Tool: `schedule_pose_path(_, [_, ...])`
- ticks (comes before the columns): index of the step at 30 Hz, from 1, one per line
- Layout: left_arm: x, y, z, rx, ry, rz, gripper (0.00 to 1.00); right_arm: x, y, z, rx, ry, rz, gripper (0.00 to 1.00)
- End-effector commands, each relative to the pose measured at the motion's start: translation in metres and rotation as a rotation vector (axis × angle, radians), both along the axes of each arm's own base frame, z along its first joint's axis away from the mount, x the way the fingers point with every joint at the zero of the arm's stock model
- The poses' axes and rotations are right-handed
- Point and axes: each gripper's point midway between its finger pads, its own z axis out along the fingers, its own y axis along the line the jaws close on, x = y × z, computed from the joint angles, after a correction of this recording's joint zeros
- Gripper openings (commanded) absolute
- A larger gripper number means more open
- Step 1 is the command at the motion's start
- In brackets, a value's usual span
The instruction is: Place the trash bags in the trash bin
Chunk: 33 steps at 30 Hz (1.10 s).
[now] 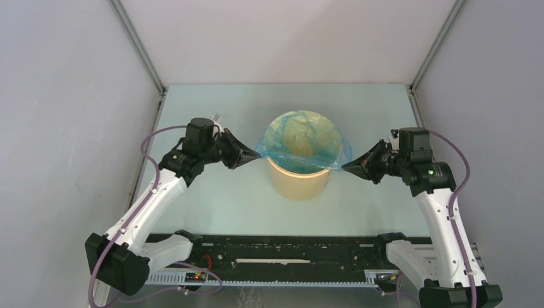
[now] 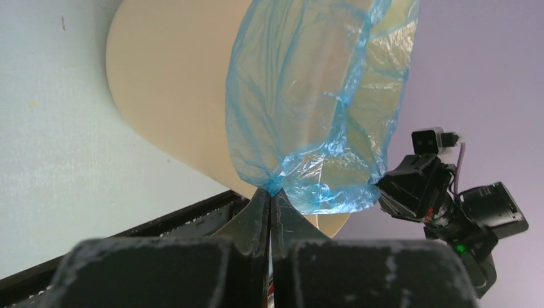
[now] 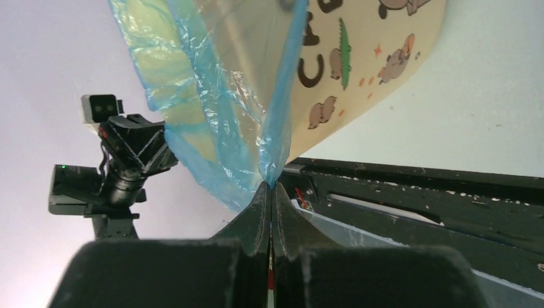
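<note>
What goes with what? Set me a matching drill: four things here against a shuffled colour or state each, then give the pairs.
1. trash bag
2. trash bin
3. left gripper
4. right gripper

A. tan, standing upright
B. shut on the bag, left of the bin
C. light blue, draped over the bin's mouth
D. shut on the bag, right of the bin

Pairs: 1-C, 2-A, 3-B, 4-D

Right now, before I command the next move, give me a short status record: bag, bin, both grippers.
bag: light-blue trash bag opened over the bin mouth, front edge still stretched between the grippers
bin: tan trash bin upright between the grippers
left gripper: fingers shut on the bag edge, bin's left side
right gripper: fingers shut on the bag edge, bin's right side
task: bag appears to line the bin; not released
</note>
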Motion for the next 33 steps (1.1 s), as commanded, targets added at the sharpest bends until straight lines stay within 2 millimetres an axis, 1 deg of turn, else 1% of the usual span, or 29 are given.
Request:
schedule_pose_path(1, [-0.019,-0.005,-0.007,0.016,-0.010,-0.073,0.00,-0.016,0.000,-0.014,-0.021,-0.011,0.057,0.00])
schedule_pose_path(2, [-0.021,-0.006,-0.011,0.016,0.005,-0.080,0.00,-0.018,0.000,-0.018,-0.021,-0.001,0.064,0.00])
schedule_pose_path(4, [-0.026,-0.008,-0.015,0.021,0.016,-0.094,0.00,-0.022,0.001,-0.022,-0.020,0.004,0.080,0.00])
schedule_pose_path(8, [-0.032,-0.001,-0.022,0.057,0.010,-0.090,0.00,-0.027,-0.003,-0.027,-0.056,-0.003,0.096,0.00])
schedule_pose_path(11, [-0.034,0.001,-0.030,0.083,0.031,-0.101,0.00,-0.027,-0.004,-0.033,-0.066,0.001,0.098,0.00])
schedule_pose_path(16, [-0.029,0.004,-0.048,0.148,0.053,-0.111,0.00,-0.021,-0.004,-0.046,-0.074,0.009,0.105,0.00])
schedule_pose_path(19, [-0.028,0.004,-0.052,0.159,0.063,-0.114,0.00,-0.019,-0.005,-0.051,-0.085,0.017,0.117,0.00])
schedule_pose_path(22, [-0.029,0.007,-0.049,0.164,0.046,-0.108,0.00,-0.021,-0.004,-0.052,-0.088,0.016,0.132,0.00])
schedule_pose_path(25, [-0.027,0.009,-0.047,0.179,0.028,-0.097,0.00,-0.021,-0.008,-0.055,-0.115,0.009,0.133,0.00])
schedule_pose_path(28, [-0.020,0.005,-0.051,0.185,0.045,-0.109,0.00,-0.017,-0.012,-0.061,-0.143,0.008,0.134,0.00])
schedule_pose_path(31, [-0.007,-0.001,-0.052,0.185,0.047,-0.118,0.00,-0.006,-0.013,-0.068,-0.156,0.002,0.133,0.00])
schedule_pose_path(33, [0.001,-0.005,-0.049,0.184,0.038,-0.120,0.00,0.004,-0.013,-0.070,-0.157,-0.010,0.139,0.03])
